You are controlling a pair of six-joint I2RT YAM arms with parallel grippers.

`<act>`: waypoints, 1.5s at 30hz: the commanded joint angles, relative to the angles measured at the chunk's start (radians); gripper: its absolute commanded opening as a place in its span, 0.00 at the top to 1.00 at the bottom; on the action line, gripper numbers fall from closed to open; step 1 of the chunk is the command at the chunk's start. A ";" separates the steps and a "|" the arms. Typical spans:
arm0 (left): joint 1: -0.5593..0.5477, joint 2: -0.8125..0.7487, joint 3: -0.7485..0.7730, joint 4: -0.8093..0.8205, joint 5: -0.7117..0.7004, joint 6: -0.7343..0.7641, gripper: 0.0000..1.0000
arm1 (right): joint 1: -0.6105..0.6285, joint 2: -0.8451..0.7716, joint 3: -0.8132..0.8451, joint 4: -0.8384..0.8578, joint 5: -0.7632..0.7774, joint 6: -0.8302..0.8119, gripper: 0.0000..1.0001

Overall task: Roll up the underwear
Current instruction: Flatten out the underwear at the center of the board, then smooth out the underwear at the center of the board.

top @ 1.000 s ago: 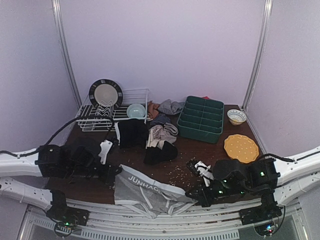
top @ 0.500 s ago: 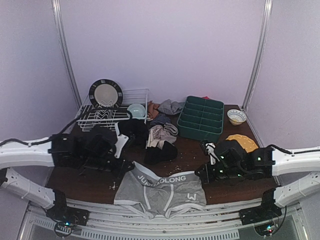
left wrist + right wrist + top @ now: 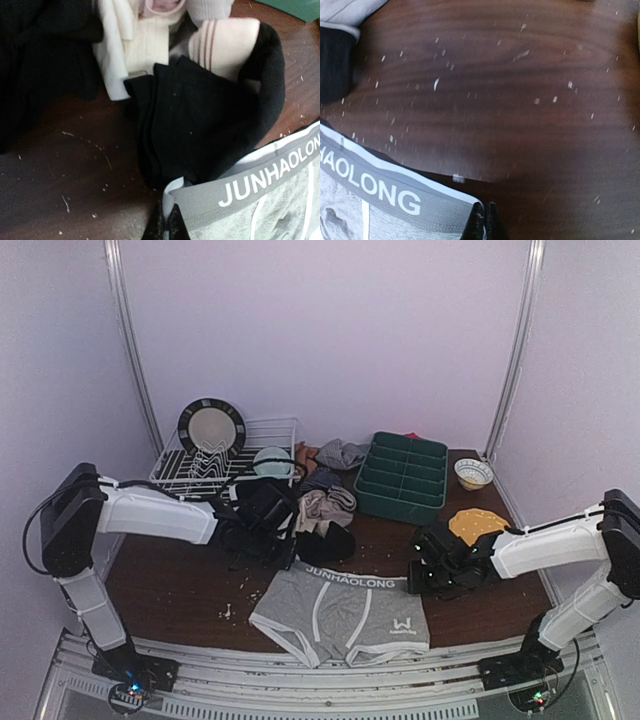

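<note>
A light grey pair of underwear [image 3: 345, 615] with a lettered waistband lies spread flat near the table's front edge. My left gripper [image 3: 290, 565] is shut on the waistband's left corner [image 3: 172, 200]. My right gripper [image 3: 412, 580] is shut on the waistband's right corner [image 3: 470, 210]. Between the two the band [image 3: 375, 187] is stretched straight. Behind it lies a pile of more underwear: a black one [image 3: 320, 545], a beige-pink one [image 3: 322, 508] and a grey one [image 3: 340, 452]. In the left wrist view the black garment [image 3: 200, 120] sits just beyond the band.
A white wire dish rack [image 3: 215, 465] with a plate [image 3: 211, 427] stands at the back left, a pale blue bowl [image 3: 272, 460] beside it. A green divided tray [image 3: 402, 476], a small bowl [image 3: 473, 473] and a yellow plate [image 3: 480, 524] are at the right. Crumbs dot the wood.
Both arms have carried the grey underwear away from the front edge and spread it wide. The waistband is now stretched straight and the garment lies flat.
</note>
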 commanded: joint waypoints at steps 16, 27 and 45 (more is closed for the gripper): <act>0.062 -0.234 -0.108 -0.044 0.006 -0.005 0.02 | 0.062 -0.074 0.191 -0.215 0.052 -0.058 0.43; 0.038 -0.509 -0.459 -0.020 0.104 -0.199 0.19 | 0.234 -0.014 0.318 -0.162 -0.030 -0.024 0.48; 0.055 -0.349 -0.556 0.214 0.232 -0.214 0.52 | 0.303 0.194 0.571 -0.145 -0.046 -0.010 0.53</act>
